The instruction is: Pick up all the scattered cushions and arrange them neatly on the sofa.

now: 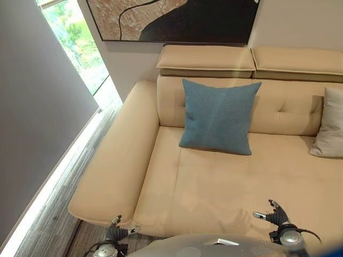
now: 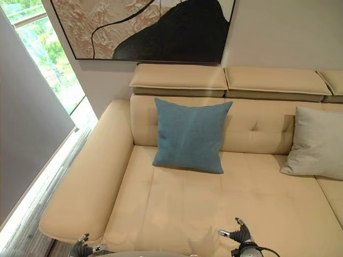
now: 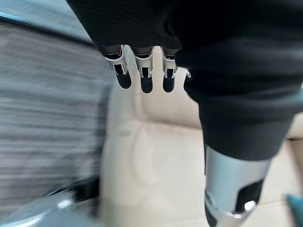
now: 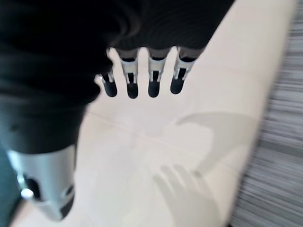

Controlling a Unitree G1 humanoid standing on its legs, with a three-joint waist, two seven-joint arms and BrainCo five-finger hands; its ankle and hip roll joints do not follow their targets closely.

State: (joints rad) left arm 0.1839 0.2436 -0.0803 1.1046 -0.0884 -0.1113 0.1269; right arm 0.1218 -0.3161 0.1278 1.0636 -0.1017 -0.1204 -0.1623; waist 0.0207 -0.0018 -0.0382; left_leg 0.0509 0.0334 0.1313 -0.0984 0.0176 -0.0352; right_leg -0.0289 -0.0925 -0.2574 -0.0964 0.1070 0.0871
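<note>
In the left eye view, the blue cushion [image 1: 218,115] stands upright against the sofa [image 1: 225,187] backrest, face forward, roughly square; a careless reach could tip it.

In the wrist views, your left hand [image 3: 142,71] and right hand [image 4: 142,78] hang relaxed, holding nothing.

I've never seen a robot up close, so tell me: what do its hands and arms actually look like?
Each hand, the left hand and the right hand, has slim silver fingers with rounded dark tips in a row, plus a thicker silver thumb with dark cut-outs. A black ribbed fabric cover wraps the back of the hand and the wrist.
</note>
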